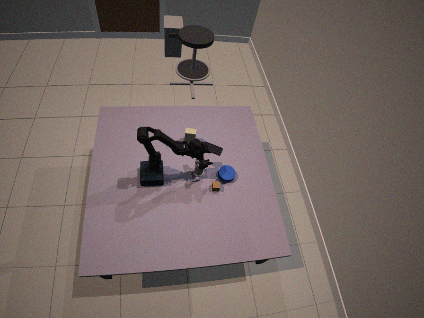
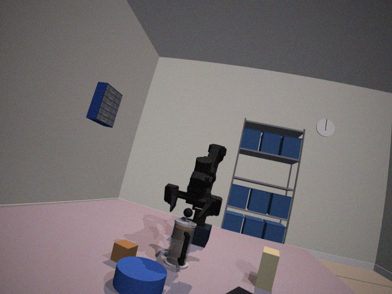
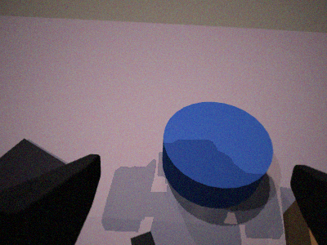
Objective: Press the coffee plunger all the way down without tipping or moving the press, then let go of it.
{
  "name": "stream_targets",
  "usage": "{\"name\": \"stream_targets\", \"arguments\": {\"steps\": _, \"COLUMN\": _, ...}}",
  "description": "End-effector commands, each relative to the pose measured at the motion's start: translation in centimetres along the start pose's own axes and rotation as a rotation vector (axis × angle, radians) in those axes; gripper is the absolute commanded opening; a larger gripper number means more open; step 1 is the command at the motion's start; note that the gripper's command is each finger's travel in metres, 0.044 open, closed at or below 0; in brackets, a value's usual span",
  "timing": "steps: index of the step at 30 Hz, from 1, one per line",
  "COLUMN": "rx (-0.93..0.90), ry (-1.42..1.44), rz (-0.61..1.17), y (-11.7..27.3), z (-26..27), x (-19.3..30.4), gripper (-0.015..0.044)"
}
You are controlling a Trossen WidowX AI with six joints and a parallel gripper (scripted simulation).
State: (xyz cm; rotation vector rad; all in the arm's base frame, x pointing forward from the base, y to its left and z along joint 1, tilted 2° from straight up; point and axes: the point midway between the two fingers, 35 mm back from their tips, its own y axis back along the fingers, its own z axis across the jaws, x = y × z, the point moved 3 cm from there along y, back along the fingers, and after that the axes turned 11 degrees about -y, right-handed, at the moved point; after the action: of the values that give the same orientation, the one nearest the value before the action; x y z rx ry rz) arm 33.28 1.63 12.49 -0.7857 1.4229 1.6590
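- Clear cylindrical coffee press with pale rim and black handle (image 1: 199,170) (image 2: 180,243): upright on the table.
- Round black plunger knob (image 2: 187,212): just above the lid.

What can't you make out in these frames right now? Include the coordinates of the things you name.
- Top: the plunger knob (image 2: 187,212) can't be picked out; dark arm (image 1: 167,140) (image 2: 202,180) parts crowd over the press (image 1: 198,170) (image 2: 181,242), and it's tiny there.
- Wrist: most of the orange block (image 1: 215,185) (image 2: 124,251) (image 3: 293,224), behind a finger (image 3: 312,196) and past the bottom edge.
- Exterior: the black object (image 2: 239,290), mostly cut off by the bottom edge.
- Exterior: clock (image 2: 329,128) time; only one hand resolves.
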Motion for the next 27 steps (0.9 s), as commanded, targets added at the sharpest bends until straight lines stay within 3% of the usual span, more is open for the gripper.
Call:
{"name": "stream_targets", "arguments": {"steps": 1, "rx": 0.0, "ry": 0.0, "rz": 0.001, "y": 0.0, "z": 0.0, "x": 0.0, "gripper": 0.044}}
{"name": "stream_targets", "arguments": {"steps": 12, "rx": 0.008, "ry": -0.007, "rz": -0.038, "y": 1.0, "z": -0.1, "x": -1.8, "gripper": 0.044}}
{"name": "stream_targets", "arguments": {"steps": 21, "rx": 0.01, "ry": -0.01, "rz": 0.017, "y": 8.9, "z": 0.3, "x": -3.7, "gripper": 0.044}}
{"name": "stream_targets", "arguments": {"steps": 27, "rx": 0.01, "ry": -0.01, "rz": 0.022, "y": 9.6, "z": 0.3, "x": -3.5, "gripper": 0.044}}
